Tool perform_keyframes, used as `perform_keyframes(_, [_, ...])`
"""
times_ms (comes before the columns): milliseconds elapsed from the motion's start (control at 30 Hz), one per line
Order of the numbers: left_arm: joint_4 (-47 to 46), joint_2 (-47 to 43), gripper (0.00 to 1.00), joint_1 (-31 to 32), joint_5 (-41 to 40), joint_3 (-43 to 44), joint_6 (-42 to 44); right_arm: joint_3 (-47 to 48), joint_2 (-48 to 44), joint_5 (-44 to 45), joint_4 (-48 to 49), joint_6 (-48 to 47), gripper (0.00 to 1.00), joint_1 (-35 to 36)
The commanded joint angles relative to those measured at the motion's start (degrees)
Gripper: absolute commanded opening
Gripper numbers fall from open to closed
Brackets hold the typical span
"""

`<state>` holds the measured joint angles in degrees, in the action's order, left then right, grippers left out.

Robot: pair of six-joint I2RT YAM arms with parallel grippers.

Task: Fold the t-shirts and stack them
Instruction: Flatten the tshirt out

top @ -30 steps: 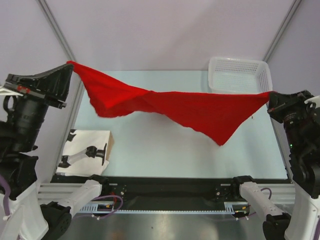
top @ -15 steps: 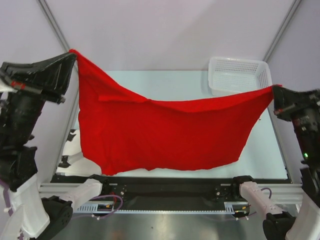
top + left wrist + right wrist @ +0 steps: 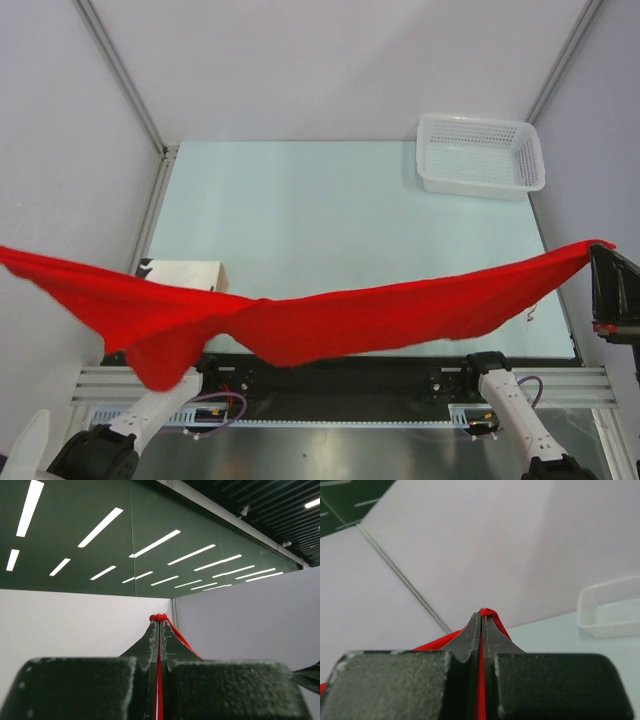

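A red t-shirt [image 3: 330,325] hangs stretched in the air across the near side of the table, from the left edge of the top view to the right edge. My left gripper [image 3: 159,621] is shut on its left end; red cloth [image 3: 160,680] shows between the pads. This gripper is outside the top view. My right gripper [image 3: 482,614] is shut on the right end, with red cloth [image 3: 481,690] pinched between the pads; it sits at the right edge of the top view [image 3: 600,250]. The shirt sags in the middle and hangs lowest at the left.
A white mesh basket [image 3: 481,155] stands at the far right corner of the pale table [image 3: 330,220]. It also shows in the right wrist view [image 3: 612,605]. A white card [image 3: 190,273] with a picture lies at the near left, partly hidden by the shirt.
Both arms have pulled back toward the near edge with the shirt. The left gripper has left the top view. The shirt went from a hanging open sheet to a low stretched band.
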<state>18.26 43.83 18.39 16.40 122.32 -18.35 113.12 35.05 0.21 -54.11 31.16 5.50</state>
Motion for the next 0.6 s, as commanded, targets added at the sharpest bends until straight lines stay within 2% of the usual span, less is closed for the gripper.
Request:
perform_keyframes(0, [-0.76, 9.15, 0.0, 0.5, 0.03, -0.25, 0.68, -2.9, 3.7, 4.36, -2.41, 2.24, 0.0, 0.04])
perform_keyframes(267, [-2.26, 26.89, 0.0, 0.5, 0.91, 12.4, -0.11, -12.83, 7.49, 4.62, 8.74, 0.66, 0.0, 0.21])
perform_keyframes(367, [-3.41, 29.81, 0.0, 0.5, 1.7, 13.73, -0.81, -13.28, 9.76, 4.1, 11.56, -0.48, 0.0, 0.22])
perform_keyframes(567, [-3.85, 27.98, 0.0, 0.5, 2.23, 10.58, -0.37, -9.24, 11.27, 3.75, 11.22, -1.8, 0.0, 0.13])
